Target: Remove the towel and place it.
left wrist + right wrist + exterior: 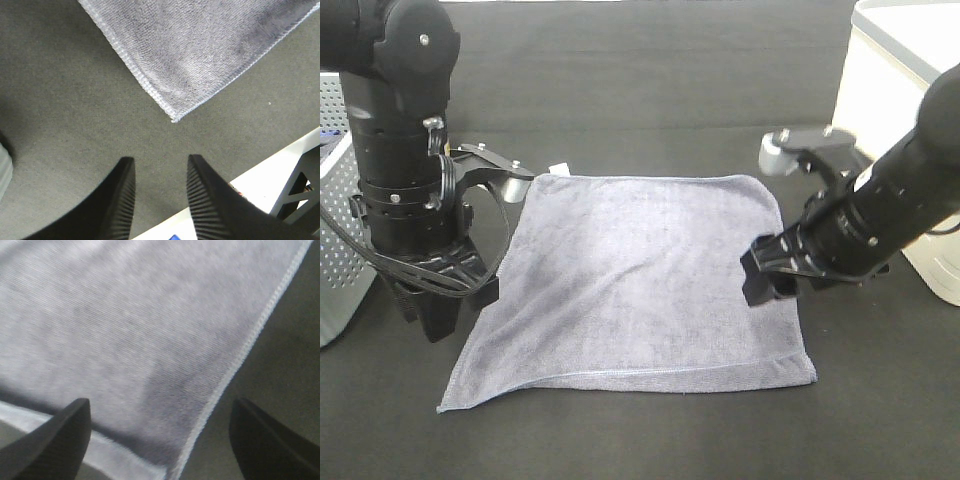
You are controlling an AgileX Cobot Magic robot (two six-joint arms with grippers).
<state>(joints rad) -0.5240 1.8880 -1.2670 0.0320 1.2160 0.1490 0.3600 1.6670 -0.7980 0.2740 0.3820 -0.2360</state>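
The grey-lavender towel (640, 275) lies spread flat on the black mat, with a small white tag (557, 168) at its far left corner. My left gripper (432, 322) points down just left of the towel's near left part. In the left wrist view its fingers (125, 195) stand apart over bare mat, nothing between them, a short way from a towel corner (175, 116). My right gripper (766, 280) hovers over the towel's right edge. Through the right wrist view its jaws are wide open above the towel (150, 330), straddling the stitched hem (250, 340).
A white perforated basket (335, 230) stands at the left edge, close behind the left arm. A white bin (890, 110) stands at the back right beside the right arm. The mat's edge and a white frame (265, 180) show near the left gripper.
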